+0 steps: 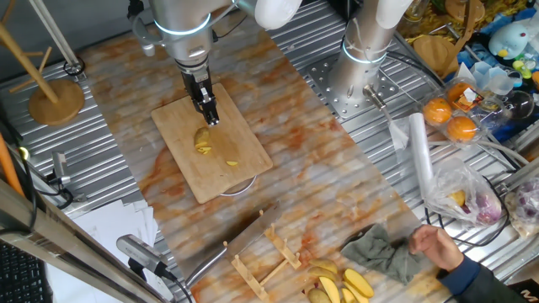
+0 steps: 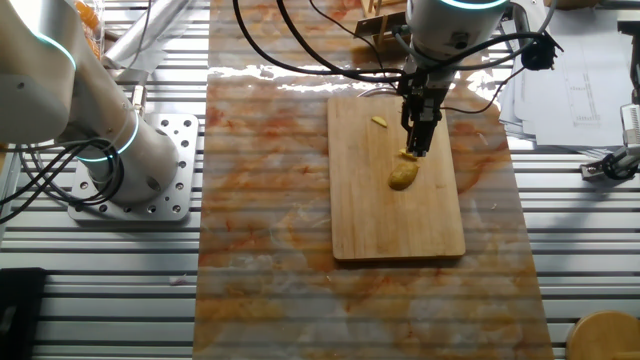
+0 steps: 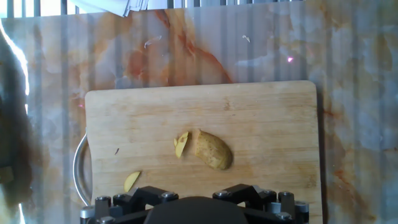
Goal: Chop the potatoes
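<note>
Potato [image 3: 213, 150]: small, firm, wet-slick, likely to roll; steady its blunt right end. Hand [image 2: 420, 150] grip state: open.

Robotics lab: slotted aluminium bench [image 1: 101, 181] covered by a marbled mat [image 2: 270, 200]; second robot base [image 1: 358, 71] bolted beyond the claw [image 1: 208, 116]; cables [image 2: 300, 55] strewn behind it.

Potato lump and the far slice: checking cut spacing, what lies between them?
A couple of cut slices between potato lump and far slice, per the hand view.
</note>
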You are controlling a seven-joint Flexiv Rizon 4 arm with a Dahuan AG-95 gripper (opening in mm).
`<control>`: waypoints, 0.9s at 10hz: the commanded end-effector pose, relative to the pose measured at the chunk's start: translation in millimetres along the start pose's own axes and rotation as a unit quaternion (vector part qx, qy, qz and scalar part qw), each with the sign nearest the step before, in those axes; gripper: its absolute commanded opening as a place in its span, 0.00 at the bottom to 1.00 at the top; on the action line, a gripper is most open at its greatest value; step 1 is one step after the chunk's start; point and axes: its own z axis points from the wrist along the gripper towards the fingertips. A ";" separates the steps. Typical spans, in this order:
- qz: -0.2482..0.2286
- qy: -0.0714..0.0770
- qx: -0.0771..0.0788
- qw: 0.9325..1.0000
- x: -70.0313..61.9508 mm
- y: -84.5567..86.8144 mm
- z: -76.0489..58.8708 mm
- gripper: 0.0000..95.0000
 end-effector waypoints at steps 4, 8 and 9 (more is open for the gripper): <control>-0.041 0.013 0.000 0.999 -0.8 5.2 2.6 0.00; -0.055 0.021 -0.001 0.998 -14.0 15.6 -1.8 0.00; -0.051 0.022 -0.001 0.998 -18.6 21.0 -2.3 0.00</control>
